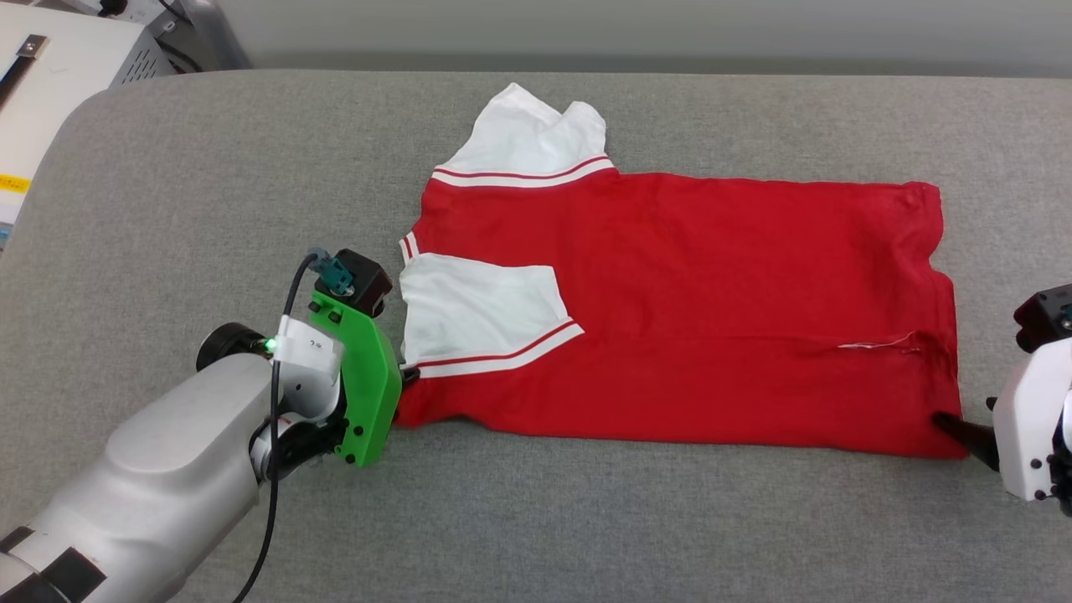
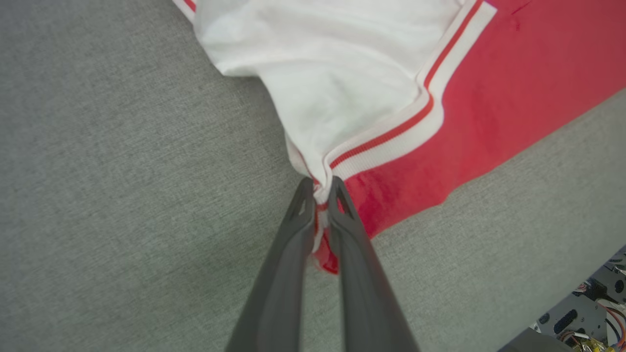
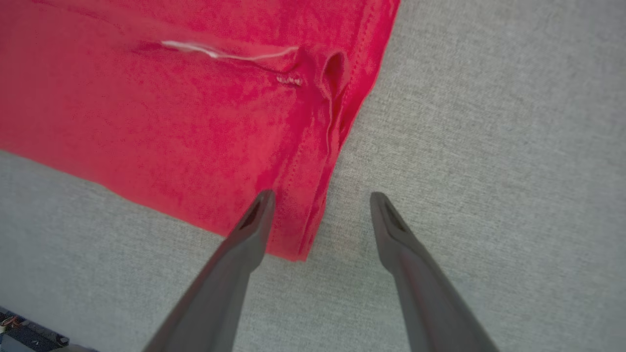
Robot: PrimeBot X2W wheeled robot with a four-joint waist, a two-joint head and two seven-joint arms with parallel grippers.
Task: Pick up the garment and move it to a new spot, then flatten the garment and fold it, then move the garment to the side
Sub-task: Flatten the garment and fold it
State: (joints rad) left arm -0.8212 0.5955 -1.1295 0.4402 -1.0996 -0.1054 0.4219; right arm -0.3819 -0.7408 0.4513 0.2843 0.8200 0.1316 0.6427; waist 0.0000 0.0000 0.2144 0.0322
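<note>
The garment (image 1: 670, 310), a red T-shirt with white striped-trim sleeves, lies spread across the grey surface, collar end to the left and hem to the right. My left gripper (image 2: 320, 188) is shut on the garment (image 2: 440, 98) at its near-left corner, where the white sleeve trim bunches between the fingers. In the head view this left gripper (image 1: 408, 377) sits at that corner behind its green mount. My right gripper (image 3: 320, 198) stands open over the near hem corner of the garment (image 3: 171, 112), one finger above red cloth, the other above bare grey. In the head view one of its fingertips (image 1: 950, 425) touches that corner.
The grey padded table (image 1: 209, 209) extends well beyond the shirt on all sides but the far one. A white box-like unit (image 1: 59, 67) stands off the table's far-left edge. A pale wall runs behind the table.
</note>
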